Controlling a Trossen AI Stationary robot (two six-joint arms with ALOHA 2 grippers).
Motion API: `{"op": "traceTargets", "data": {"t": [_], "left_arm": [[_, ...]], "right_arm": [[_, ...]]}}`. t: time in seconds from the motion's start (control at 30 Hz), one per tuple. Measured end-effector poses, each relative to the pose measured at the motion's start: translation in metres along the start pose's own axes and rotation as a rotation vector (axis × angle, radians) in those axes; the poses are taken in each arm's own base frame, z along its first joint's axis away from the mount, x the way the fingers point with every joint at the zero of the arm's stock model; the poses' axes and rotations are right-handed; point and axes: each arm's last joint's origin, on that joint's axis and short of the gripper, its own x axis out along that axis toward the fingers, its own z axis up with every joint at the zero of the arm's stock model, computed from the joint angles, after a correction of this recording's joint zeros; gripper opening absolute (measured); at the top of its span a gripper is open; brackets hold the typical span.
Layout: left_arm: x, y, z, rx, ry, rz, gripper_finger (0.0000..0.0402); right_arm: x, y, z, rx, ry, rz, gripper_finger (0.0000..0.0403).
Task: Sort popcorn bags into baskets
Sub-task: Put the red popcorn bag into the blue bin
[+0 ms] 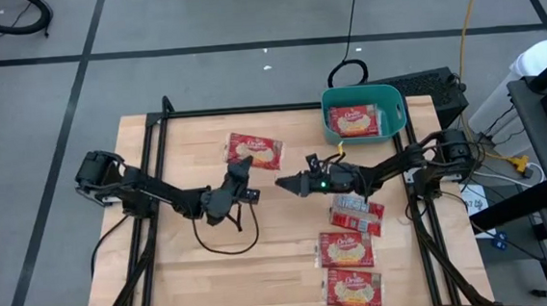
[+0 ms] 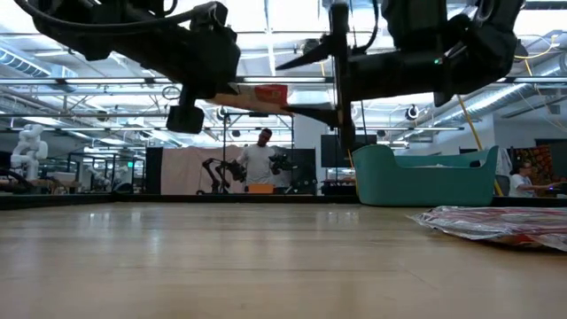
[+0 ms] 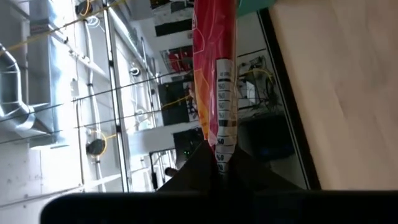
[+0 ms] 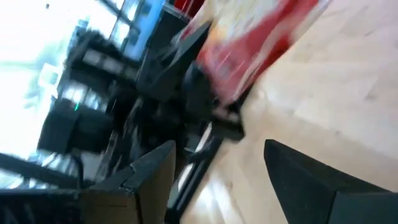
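Observation:
My left gripper [image 1: 244, 167] is shut on one red popcorn bag [image 1: 255, 150], held in the air over the middle of the table; the low view shows that bag [image 2: 260, 94] well above the tabletop. My right gripper [image 1: 281, 181] is open just right of it, touching nothing; its wrist view shows its fingers spread [image 4: 221, 171] and the held bag [image 4: 249, 43] beyond them. The teal basket [image 1: 396, 115] stands at the far right with one bag [image 1: 353, 120] lying flat inside. Three more bags [image 1: 355, 211], [image 1: 346, 249], [image 1: 353, 290] lie flat on the table's right side. My left gripper pinches the bag between its two fingers at the bag's near edge [image 3: 219, 149], coming level from the table's left and near side. The bag is lifted clear and reaches out beyond the fingertips toward the far side, roughly level, seen edge-on in the wrist view.
A black cable [image 1: 224, 241] loops in the air beside the left gripper. A black frame rail [image 1: 251, 109] runs along the far edge. The three lying bags fill the near right part; bare wood [image 1: 166, 267] shows at the near left.

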Motion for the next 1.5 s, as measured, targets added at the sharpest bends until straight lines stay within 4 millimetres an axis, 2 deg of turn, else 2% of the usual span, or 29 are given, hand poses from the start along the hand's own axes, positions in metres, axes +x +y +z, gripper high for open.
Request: {"op": "traceTargets", "data": {"t": [0.23,0.47,0.63,0.8,0.9,1.1,1.3,1.5], "left_arm": [[0.001,-0.001,0.001,0.018,-0.06,-0.004,0.0025],[0.01,0.0,0.0,-0.049,-0.154,-0.012,0.0025],[0.019,0.002,-0.003,-0.081,-0.173,-0.004,0.0026],[0.022,0.003,-0.005,-0.095,-0.164,0.004,0.003],[0.022,0.003,-0.005,-0.099,-0.166,0.003,0.0055],[0.022,0.003,-0.005,-0.213,-0.145,-0.007,0.0142],[0.019,0.003,-0.007,-0.485,-0.025,0.001,0.0214],[0.01,0.001,-0.004,-0.776,-0.01,-0.001,0.0247]], "right_arm": [[0.002,-0.01,0.035,0.01,-0.11,0.002,0.024],[0.002,-0.017,0.052,-0.012,-0.168,-0.005,0.0233],[0.002,-0.019,0.058,-0.058,-0.172,-0.006,0.02],[0.001,-0.02,0.068,-0.09,-0.213,0.01,0.014],[0.0,-0.02,0.073,-0.123,-0.236,0.017,0.0095],[-0.001,-0.02,0.081,-0.206,-0.277,0.029,0.0012],[-0.009,-0.013,0.099,-0.359,-0.312,0.008,0.0009],[-0.036,0.016,0.123,-0.59,-0.316,-0.09,0.0004]]}}
